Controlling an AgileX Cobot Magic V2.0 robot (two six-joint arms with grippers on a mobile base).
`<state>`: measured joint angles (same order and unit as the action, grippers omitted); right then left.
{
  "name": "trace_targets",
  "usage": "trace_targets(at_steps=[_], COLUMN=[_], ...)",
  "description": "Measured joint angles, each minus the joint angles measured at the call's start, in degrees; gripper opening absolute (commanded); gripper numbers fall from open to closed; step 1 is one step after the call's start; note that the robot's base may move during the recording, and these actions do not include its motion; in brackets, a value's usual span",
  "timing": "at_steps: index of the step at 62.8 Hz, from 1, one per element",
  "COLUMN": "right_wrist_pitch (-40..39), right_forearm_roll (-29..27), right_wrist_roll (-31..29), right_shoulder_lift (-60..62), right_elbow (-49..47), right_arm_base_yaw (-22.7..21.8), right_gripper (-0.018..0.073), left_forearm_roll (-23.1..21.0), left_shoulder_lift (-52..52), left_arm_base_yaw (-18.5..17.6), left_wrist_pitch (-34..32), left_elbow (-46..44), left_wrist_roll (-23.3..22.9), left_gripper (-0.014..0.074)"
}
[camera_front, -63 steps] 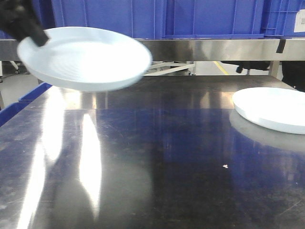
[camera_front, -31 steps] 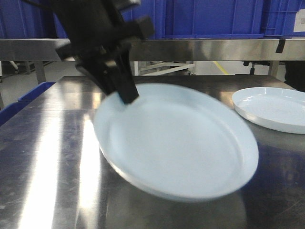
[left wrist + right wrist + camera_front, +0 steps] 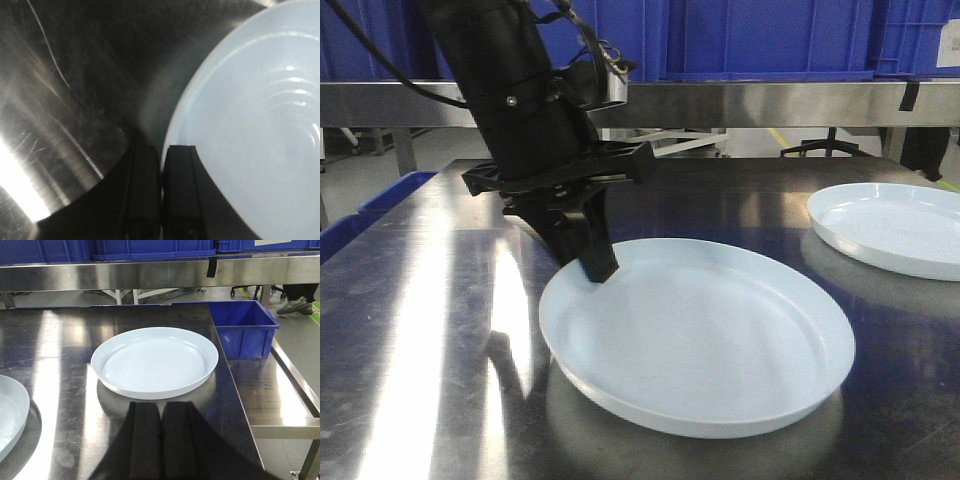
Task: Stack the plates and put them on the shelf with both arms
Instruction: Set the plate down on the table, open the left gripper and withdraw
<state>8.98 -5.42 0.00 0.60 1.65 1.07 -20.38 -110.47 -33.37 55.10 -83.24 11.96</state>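
Observation:
One white plate is held low over the dark tabletop, at the middle of the front view. My left gripper is shut on its back left rim. In the left wrist view the two fingers pinch the rim of this plate. The second plate lies flat at the right of the table. It also shows in the right wrist view, just ahead of my right gripper, which is shut and empty. The steel shelf runs along the back.
Blue crates stand on the shelf. A blue bin sits beyond the table's right edge, on a lower steel ledge. The held plate's edge shows at the left of the right wrist view.
My left arm has swung the held plate from high at the far left down to the middle of the table, just above its surface. The second plate has not moved.

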Motion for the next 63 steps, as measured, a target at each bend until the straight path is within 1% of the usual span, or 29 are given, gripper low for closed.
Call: trace_targets(at_steps=[7, 16, 23, 33, 40, 44, 53, 59, 63], right_wrist_pitch=[0.0, 0.0, 0.0, 0.0, 0.0, 0.0, 0.0, 0.0, 0.0], right_forearm_roll=[0.0, 0.0, 0.0, 0.0, 0.0, 0.0, 0.0, 0.0, 0.0], right_wrist_roll=[0.0, 0.0, 0.0, 0.0, 0.0, 0.0, 0.0, 0.0, 0.0], right_shoulder_lift=[0.0, 0.0, 0.0, 0.0, 0.0, 0.0, 0.0, 0.0, 0.0], right_elbow=[0.0, 0.0, 0.0, 0.0, 0.0, 0.0, 0.0, 0.0, 0.0], right_arm_base_yaw=[0.0, 0.0, 0.0, 0.0, 0.0, 0.0, 0.0, 0.0, 0.0], right_gripper=[0.0057, 0.0057, 0.0057, 0.0057, 0.0057, 0.0057, 0.0057, 0.0057, 0.0057], left_forearm_roll=[-0.09, -0.09, -0.12, -0.12, 1.12, 2.94, 10.38, 13.94, 14.63], left_shoulder_lift=[0.0, 0.0, 0.0, 1.55, 5.56, 8.89, 17.32, 24.39, 28.92], left_arm_base_yaw=[0.0, 0.0, 0.0, 0.0, 0.13, 0.41, 1.8, 3.74, 5.23], left_wrist_pitch=[0.12, 0.48, 0.91, 1.3, 1.11, 0.97, -0.1, -2.67, -4.72], left_elbow=[0.0, 0.0, 0.0, 0.0, 0.0, 0.0, 0.81, 4.94, 8.61], left_wrist_roll=[-0.08, -0.12, -0.21, -0.21, -0.66, -1.76, -5.93, -7.79, -8.15], left_gripper=[0.0226, 0.037, 0.0421, 0.0422, 0.0419, 0.0407, 0.0337, 0.0276, 0.0238])
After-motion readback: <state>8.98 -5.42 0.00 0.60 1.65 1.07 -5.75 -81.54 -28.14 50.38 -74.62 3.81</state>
